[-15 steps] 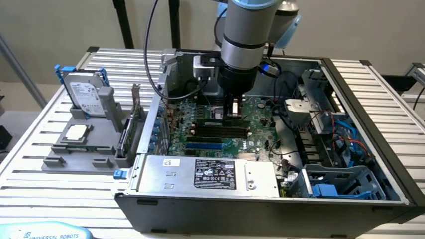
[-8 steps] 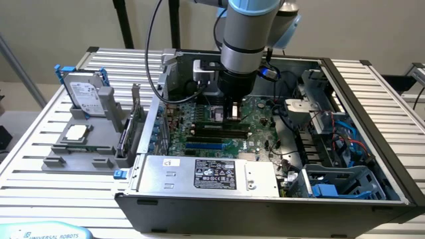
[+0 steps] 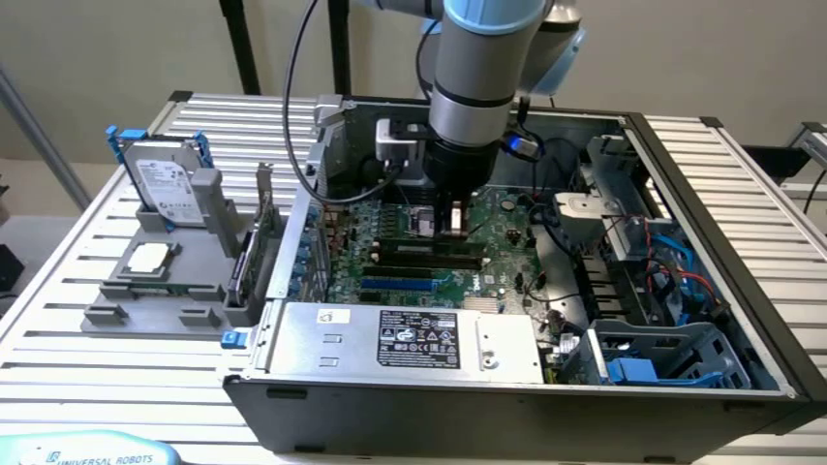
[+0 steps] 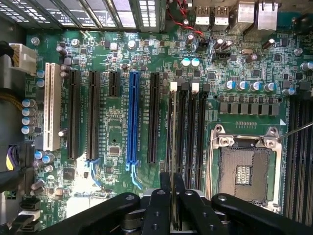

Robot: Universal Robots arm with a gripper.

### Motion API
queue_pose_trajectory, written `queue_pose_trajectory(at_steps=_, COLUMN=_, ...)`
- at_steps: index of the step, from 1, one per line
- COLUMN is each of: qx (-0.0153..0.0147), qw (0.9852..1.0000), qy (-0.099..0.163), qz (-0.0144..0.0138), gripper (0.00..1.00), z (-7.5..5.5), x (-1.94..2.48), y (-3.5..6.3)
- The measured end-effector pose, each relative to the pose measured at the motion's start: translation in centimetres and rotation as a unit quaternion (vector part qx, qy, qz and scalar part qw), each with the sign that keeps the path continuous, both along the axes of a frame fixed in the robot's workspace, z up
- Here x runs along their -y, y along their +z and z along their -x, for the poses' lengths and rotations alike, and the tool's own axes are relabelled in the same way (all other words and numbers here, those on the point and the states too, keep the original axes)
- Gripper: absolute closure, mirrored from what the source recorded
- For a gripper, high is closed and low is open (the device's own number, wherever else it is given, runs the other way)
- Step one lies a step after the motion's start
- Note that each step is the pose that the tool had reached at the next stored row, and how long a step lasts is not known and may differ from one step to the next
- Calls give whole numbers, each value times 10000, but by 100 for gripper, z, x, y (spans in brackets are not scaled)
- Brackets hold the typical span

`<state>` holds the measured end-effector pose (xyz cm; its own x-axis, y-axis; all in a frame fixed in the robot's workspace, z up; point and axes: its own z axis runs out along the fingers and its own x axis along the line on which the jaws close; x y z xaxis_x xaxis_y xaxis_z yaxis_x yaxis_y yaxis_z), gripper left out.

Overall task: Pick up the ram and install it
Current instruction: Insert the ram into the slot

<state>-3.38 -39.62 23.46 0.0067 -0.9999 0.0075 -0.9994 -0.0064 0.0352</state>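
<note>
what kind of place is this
Probably a robotics lab or test bench for PC assembly: an open computer case lies on a slatted metal table, parts wait in a gray holder, and the gripper hovers above the motherboard.

We see even, bright room light on the pale slatted table (image 3: 77, 281), with only mild shadow inside the open computer case (image 3: 723, 320) beneath the gripper (image 3: 452, 215). Close up, the motherboard (image 4: 122, 122) below the gripper (image 4: 172, 205) looks sharp and evenly lit, its silver capacitor tops glinting. The black fingers (image 4: 159, 208) nearest the lens are slightly soft.
</note>
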Motion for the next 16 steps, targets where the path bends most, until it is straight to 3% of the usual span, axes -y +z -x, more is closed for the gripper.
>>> queue_pose_trajectory(at_steps=6, qx=-23, qw=10000, qy=-45, qz=1, gripper=87, z=0, x=0, y=-29)
queue_pose_trajectory(at_steps=16, qx=-24, qw=10000, qy=-55, qz=1, gripper=87, z=0, x=0, y=-55)
